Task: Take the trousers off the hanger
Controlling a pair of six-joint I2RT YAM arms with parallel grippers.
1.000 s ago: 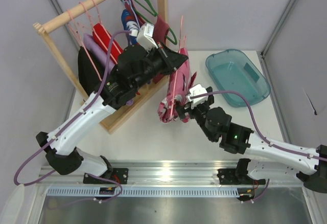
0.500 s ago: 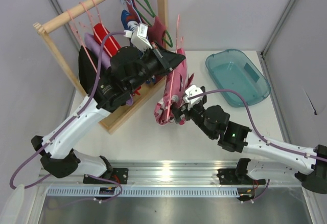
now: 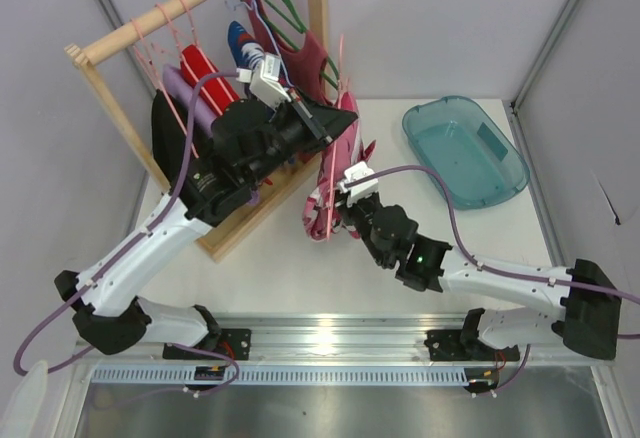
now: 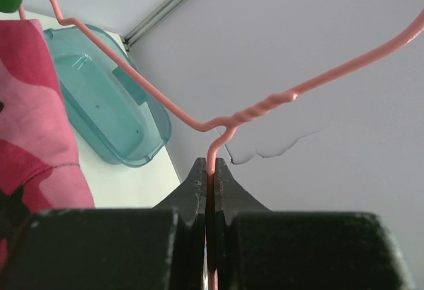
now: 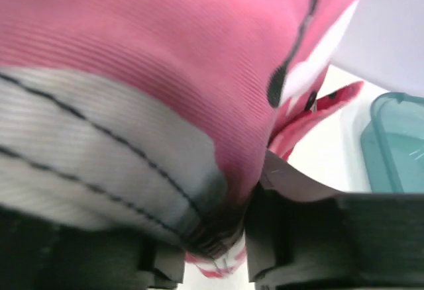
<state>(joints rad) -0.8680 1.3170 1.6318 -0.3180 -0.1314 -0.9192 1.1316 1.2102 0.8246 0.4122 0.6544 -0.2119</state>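
Observation:
The trousers [image 3: 335, 173], bright pink with red, white and black patches, hang from the pale-pink hanger [image 3: 343, 68] just right of the rack. My left gripper [image 3: 345, 110] is shut on the hanger's wire neck [image 4: 211, 161], below the twisted joint, and holds it off the rail. In the left wrist view the trousers [image 4: 33, 111] drape at the left. My right gripper [image 3: 340, 220] is at the garment's lower end. In the right wrist view the trousers [image 5: 199, 71] fill the frame, and my right gripper [image 5: 222, 237] is closing with a fold of the cloth between its jaws.
A wooden rack [image 3: 240, 223] stands at the left, carrying more hangers with a red garment [image 3: 205, 73], a black one [image 3: 170, 133] and a green hanger [image 3: 290, 13]. A teal tub [image 3: 465, 148] sits at the back right on the white table [image 3: 300, 268].
My right gripper, open a second ago, has moved left to the trousers' lower end and is closing on the cloth. The left arm has shifted the hanger slightly left.

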